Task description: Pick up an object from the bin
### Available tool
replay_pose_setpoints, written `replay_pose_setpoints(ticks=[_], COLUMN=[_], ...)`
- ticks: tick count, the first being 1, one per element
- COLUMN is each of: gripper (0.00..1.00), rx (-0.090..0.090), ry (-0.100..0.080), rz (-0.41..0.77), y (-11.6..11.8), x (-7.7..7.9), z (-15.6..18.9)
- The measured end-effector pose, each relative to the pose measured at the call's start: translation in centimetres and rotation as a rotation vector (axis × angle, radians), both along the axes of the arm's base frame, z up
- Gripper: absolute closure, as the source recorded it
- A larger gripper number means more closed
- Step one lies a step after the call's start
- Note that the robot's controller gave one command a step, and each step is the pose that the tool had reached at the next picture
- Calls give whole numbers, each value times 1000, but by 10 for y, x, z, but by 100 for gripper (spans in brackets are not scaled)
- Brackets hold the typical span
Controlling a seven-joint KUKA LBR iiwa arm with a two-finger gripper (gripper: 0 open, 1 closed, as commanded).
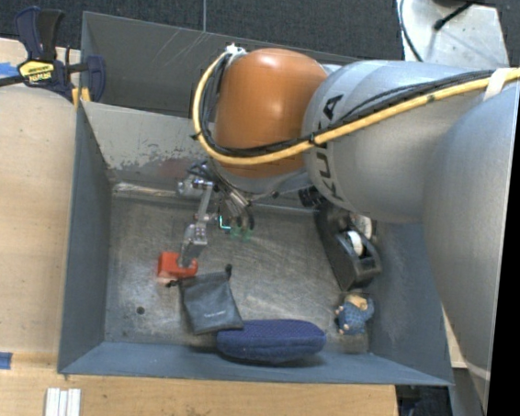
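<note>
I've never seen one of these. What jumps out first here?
The robot's big silver arm with its orange cover leans in from the right, its hand low in the grey bin beside a small red block. Along the near wall lie a dark grey pouch and a long blue cushion.

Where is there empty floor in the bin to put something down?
Two bare patches of bin floor: one on the left, between the left wall and the red block; one in the middle, between the grey cloth and the black tape dispenser. The front is crowded: cloth, blue cushion, little blue toy. The pincer hangs by the red block.
</note>
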State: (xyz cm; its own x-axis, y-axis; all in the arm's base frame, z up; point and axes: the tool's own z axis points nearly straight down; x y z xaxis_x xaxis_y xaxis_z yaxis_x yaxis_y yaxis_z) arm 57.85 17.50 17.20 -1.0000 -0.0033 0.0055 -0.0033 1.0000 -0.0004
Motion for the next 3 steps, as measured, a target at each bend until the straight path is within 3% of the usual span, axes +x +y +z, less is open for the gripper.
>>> replay_pose_setpoints(ticks=[1, 2, 3], gripper=[0, 100, 100], rx=[3, 4, 3], ry=[-17, -17, -18], rz=[83, 82, 99], y=[-26, -26, -24], x=[-57, -58, -40], z=[-89, -90, 83])
